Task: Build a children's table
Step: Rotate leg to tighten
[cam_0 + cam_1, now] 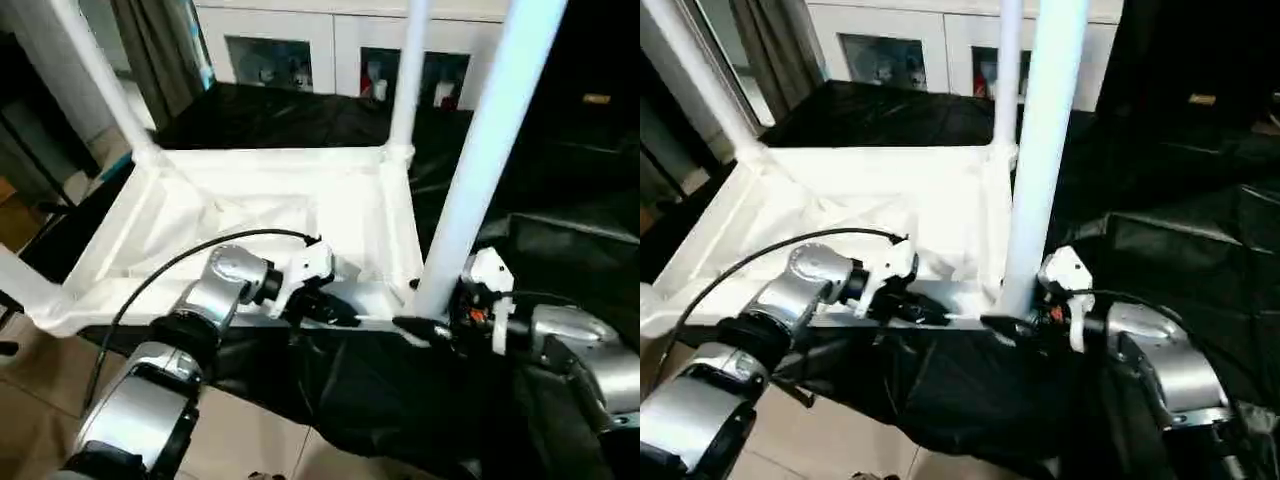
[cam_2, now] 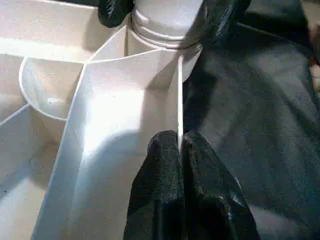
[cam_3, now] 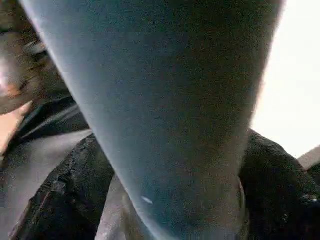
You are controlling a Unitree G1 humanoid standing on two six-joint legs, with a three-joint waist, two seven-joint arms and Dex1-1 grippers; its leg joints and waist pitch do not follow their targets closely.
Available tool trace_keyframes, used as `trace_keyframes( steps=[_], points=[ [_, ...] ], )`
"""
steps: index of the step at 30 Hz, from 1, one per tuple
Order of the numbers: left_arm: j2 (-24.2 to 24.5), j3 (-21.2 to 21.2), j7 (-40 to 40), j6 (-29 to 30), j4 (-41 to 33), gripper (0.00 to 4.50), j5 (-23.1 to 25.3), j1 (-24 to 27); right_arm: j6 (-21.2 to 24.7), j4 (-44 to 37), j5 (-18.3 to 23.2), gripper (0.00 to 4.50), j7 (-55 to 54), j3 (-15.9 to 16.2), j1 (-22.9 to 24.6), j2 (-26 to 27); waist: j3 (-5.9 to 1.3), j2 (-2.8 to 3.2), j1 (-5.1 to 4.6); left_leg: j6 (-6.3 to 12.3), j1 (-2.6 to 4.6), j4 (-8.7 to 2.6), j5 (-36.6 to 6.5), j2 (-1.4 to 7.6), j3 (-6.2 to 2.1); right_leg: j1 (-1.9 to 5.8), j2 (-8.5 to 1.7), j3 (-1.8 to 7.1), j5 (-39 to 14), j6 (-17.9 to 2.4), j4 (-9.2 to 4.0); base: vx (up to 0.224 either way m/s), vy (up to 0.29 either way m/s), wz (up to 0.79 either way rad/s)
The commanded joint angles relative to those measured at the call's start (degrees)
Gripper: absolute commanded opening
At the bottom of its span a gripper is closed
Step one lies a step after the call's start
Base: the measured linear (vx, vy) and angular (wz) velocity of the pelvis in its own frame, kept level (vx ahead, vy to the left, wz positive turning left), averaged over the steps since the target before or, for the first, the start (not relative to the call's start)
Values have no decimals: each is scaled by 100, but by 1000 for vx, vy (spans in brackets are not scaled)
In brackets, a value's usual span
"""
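Children's table (image 1: 330,200): white plastic top lying upside down on a black cloth (image 1: 560,250), ribbed underside facing up, near edge towards the robot.
Legs: white tubes rise from the corner sockets. The near right leg (image 1: 480,160) stands tall in front of the right arm, the far right leg (image 1: 408,75) and far left leg (image 1: 95,70) stand behind, and a near left leg (image 1: 20,280) leans out at the picture's left edge.
Left gripper (image 2: 181,150): its two black fingers (image 2: 155,195) are pressed together on the thin upright wall of the top's near rim, close to the near right corner socket, pinching that wall between them.
Right gripper (image 1: 432,328): its black fingers (image 3: 65,190) sit on either side of the base of the near right leg, right at the socket. The leg stands between them; whether they press on it cannot be told.
Cabinet (image 1: 330,45): white, with glass doors, against the far wall behind the table.
Floor (image 1: 250,420): pale tiles below the cloth's near edge.
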Motion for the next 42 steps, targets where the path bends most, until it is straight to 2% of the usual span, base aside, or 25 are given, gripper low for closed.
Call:
trace_keyframes(
  steps=[1, 3, 4, 5, 7, 11, 12, 14, 15, 16, 18, 19, 20, 22, 23, 25, 28, 30, 33, 35, 36, 39, 40, 42],
  points=[
    [95, -246, -616, 51, -161, 0, 40, 45, 124, 150, 8, 366, 198, 216, 21, -82, -357, -123, 25, 1117, 105, -243, -392, 163, -42, 313, -120, 62, 578, -1826, -200, 0, 0, 0],
    [207, -284, -752, 69, -190, 0, 36, 34, 168, 120, 94, 366, 308, 228, -16, -145, -331, -116, 26, 977, 119, -280, -645, 180, -43, 311, -121, 68, 117, -1803, -233, 0, 0, 0],
    [221, -273, -747, 73, -195, 0, 21, 25, 180, 113, 115, 353, 320, 228, -20, -148, -311, -109, 23, 829, 138, -309, -881, 191, -38, 294, -112, 81, -235, -1776, -265, 0, 0, 0],
    [217, -236, -652, 46, -192, 0, -8, 8, 210, 98, 139, 353, 333, 219, -9, -104, -308, -105, 22, 739, 142, -324, -983, 198, -43, 294, -115, 87, -338, -1766, -269, 0, 0, 0],
    [161, -166, -463, 6, -179, 0, -37, 7, 235, 47, 139, 332, 261, 232, 54, -24, -308, -126, 25, 674, 140, -333, -1028, 199, -45, 293, -117, 91, -380, -1756, -269, 0, 0, 0],
    [22, -64, -77, -11, -160, 0, -40, 19, 178, 104, 22, 293, -179, 214, 158, 231, -305, -121, 7, 595, 135, -343, -1072, 185, -40, 275, -117, 94, -394, -1692, -285, 0, 0, 0],
    [-34, -29, 139, 7, -113, 0, -19, -3, 162, 198, -88, 293, -440, 204, 152, 324, -305, -121, 7, 595, 135, -343, -1072, 185, -40, 275, -117, 94, -394, -1692, -285, 0, 0, 0],
    [-216, 86, 821, -6, 78, 0, 36, -94, 39, 597, -438, 269, -1306, 143, 86, 633, -262, -133, -41, 402, 138, -378, -1389, 160, -41, 253, -127, 96, -1041, -1529, -359, 0, 0, 0],
    [-236, 99, 897, -9, 102, 0, 42, -106, 22, 647, -474, 269, -1407, 132, 76, 672, -262, -133, -41, 402, 138, -378, -1389, 160, -41, 253, -127, 96, -1041, -1529, -359, 0, 0, 0],
    [-320, 148, 1155, -3, 164, 0, 50, -150, 26, 805, -501, 265, -1767, 20, 22, 846, -239, -130, -80, 211, 152, -414, -1685, 151, -61, 241, -135, 103, -1655, -1347, -419, 0, 0, 0],
    [-482, 222, 1652, 47, 274, 0, 83, -235, 101, 994, -501, 262, -2385, -199, -62, 1182, -233, -124, -114, 93, 166, -441, -1867, 147, -78, 213, -132, 102, -1929, -1213, -451, 0, 0, 0],
    [-601, 267, 1976, 56, 355, 0, 101, -295, 131, 1111, -521, 259, -2803, -324, -127, 1398, -228, -146, -143, 59, 163, -448, -1924, 136, -88, 214, -129, 101, -2015, -1150, -470, 0, 0, 0],
    [-627, 276, 2040, 61, 370, 0, 103, -306, 139, 1132, -525, 259, -2883, -344, -138, 1440, -225, -134, -156, 61, 161, -447, -1956, 132, -82, 194, -123, 105, -2037, -1135, -472, 0, 0, 0],
    [-1027, 401, 2810, 173, 494, 0, 78, -440, 38, 1429, -628, 259, -3753, -449, -314, 1993, -220, -125, -211, 5, 163, -458, -2019, 129, -89, 177, -116, 99, -2067, -1092, -486, 0, 0, 0],
    [-1071, 410, 2869, 183, 498, 0, 72, -449, 26, 1439, -628, 259, -3799, -442, -330, 2051, -218, -125, -225, -13, 160, -464, -2057, 128, -95, 174, -116, 95, -2107, -1066, -490, 0, 0, 0],
    [-1240, 433, 3081, 189, 532, 0, 61, -481, -38, 1473, -653, 258, -3949, -406, -395, 2289, -208, -144, -216, 11, 192, -462, -2164, 115, -88, 149, -116, 100, -2318, -956, -539, 0, 0, 0],
    [-1368, 414, 3110, 142, 530, 0, 61, -471, -133, 1475, -742, 258, -3944, -256, -471, 2418, -211, -142, -214, 100, 141, -473, -2012, 114, -99, 177, -122, 100, -2231, -901, -529, 0, 0, 0],
    [-1405, 376, 3054, 78, 516, 0, 85, -440, -270, 1466, -785, 258, -3822, -156, -524, 2438, -209, -139, -217, 107, 143, -474, -2019, 123, -98, 167, -121, 100, -2170, -915, -528, 0, 0, 0],
    [-1348, 338, 2875, -11, 487, 0, 96, -375, -341, 1377, -665, 258, -3558, -170, -533, 2377, -211, -147, -217, 146, 128, -477, -1982, 121, -98, 181, -122, 100, -2105, -929, -516, 0, 0, 0],
    [-1245, 306, 2637, -73, 447, 0, 84, -312, -344, 1244, -557, 314, -3196, -147, -505, 2223, -213, -144, -216, 189, 126, -474, -1979, 123, -97, 186, -124, 101, -2076, -948, -519, 0, 0, 0],
    [-1167, 280, 2468, -87, 405, 0, 76, -272, -325, 1128, -518, 314, -2928, -90, -462, 2071, -227, -165, -203, 239, 118, -463, -1898, 132, -97, 205, -131, 106, -1954, -975, -503, 0, 0, 0],
    [-1032, 236, 2111, -109, 309, 0, 33, -200, -306, 906, -485, 348, -2426, 40, -354, 1741, -241, -171, -180, 375, 105, -439, -1617, 137, -77, 226, -132, 115, -1537, -1082, -469, 0, 0, 0],
    [-913, 196, 1780, -125, 215, 0, -6, -139, -246, 704, -390, 348, -1943, 111, -244, 1445, -262, -177, -163, 530, 86, -408, -1340, 135, -73, 263, -136, 104, -1202, -1174, -434, 0, 0, 0],
    [-842, 168, 1582, -139, 162, 0, -23, -106, -195, 592, -322, 348, -1691, 135, -183, 1275, -287, -162, -151, 669, 78, -368, -1043, 146, -59, 272, -139, 97, -757, -1321, -377, 26, -6, 0]
  ],
)
